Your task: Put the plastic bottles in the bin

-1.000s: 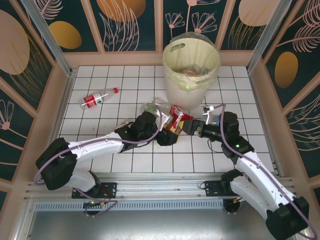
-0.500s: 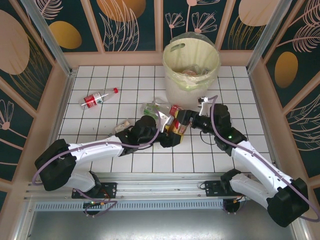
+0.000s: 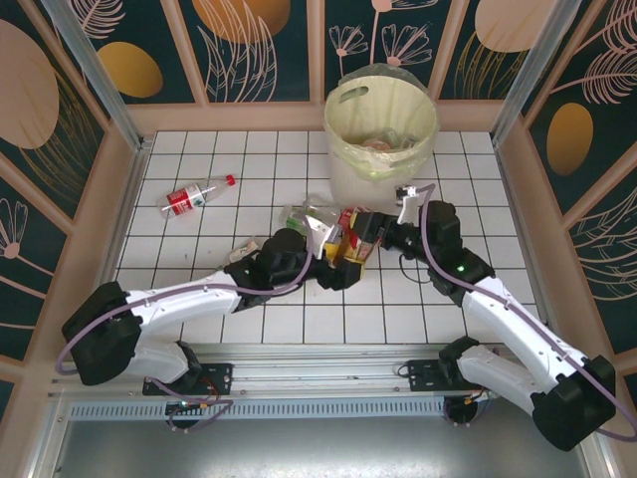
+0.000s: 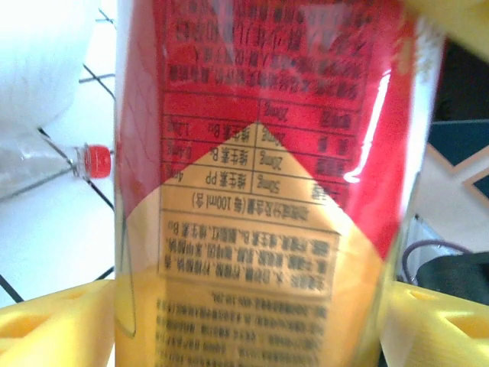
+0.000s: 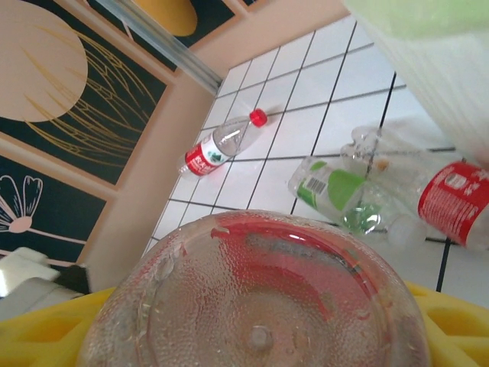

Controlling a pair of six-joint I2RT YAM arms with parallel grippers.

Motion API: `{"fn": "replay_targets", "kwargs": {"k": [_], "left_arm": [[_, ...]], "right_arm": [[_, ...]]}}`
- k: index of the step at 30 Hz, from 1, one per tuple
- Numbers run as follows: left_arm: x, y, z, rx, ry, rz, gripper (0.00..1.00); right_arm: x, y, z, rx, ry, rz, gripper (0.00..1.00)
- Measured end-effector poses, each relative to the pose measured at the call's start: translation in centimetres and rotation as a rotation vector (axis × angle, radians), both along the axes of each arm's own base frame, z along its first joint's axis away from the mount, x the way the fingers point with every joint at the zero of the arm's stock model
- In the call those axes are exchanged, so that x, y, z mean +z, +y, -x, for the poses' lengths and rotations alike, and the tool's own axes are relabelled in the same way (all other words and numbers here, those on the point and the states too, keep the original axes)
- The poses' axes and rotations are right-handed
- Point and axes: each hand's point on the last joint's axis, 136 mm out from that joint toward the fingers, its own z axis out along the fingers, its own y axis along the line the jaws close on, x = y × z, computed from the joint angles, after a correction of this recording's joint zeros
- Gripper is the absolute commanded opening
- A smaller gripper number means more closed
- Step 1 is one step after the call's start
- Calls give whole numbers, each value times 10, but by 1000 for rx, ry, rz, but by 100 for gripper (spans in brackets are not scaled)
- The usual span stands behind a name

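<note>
Top view down from behind, wrist views close on shared bottle [image 4: 260, 191]

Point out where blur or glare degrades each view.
Left wrist: the red-and-yellow labelled bottle sits so close that its print is soft, with a white glare streak at frame right. Right wrist: that bottle's base is near and hazy, while the red-capped bottle beyond is sharper. Top external: evenly lit, crisp.

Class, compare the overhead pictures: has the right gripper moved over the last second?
Yes. The right gripper has moved left and closer to the bin.
</note>
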Motion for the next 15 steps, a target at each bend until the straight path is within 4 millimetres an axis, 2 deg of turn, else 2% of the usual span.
{"fn": "replay_targets", "kwargs": {"k": [5,9,15], "left_arm": [[38,11,1,24,-78,63,97],[57,20,1,45,-130,63,98],[74,38,3,77,-197,33,98]], "right_arm": [[39,-10,-4,-33,-105,34,61],[88,-22,-11,-86,-226,56,61],[163,-50,-27,-202,-400,85,61]]}}
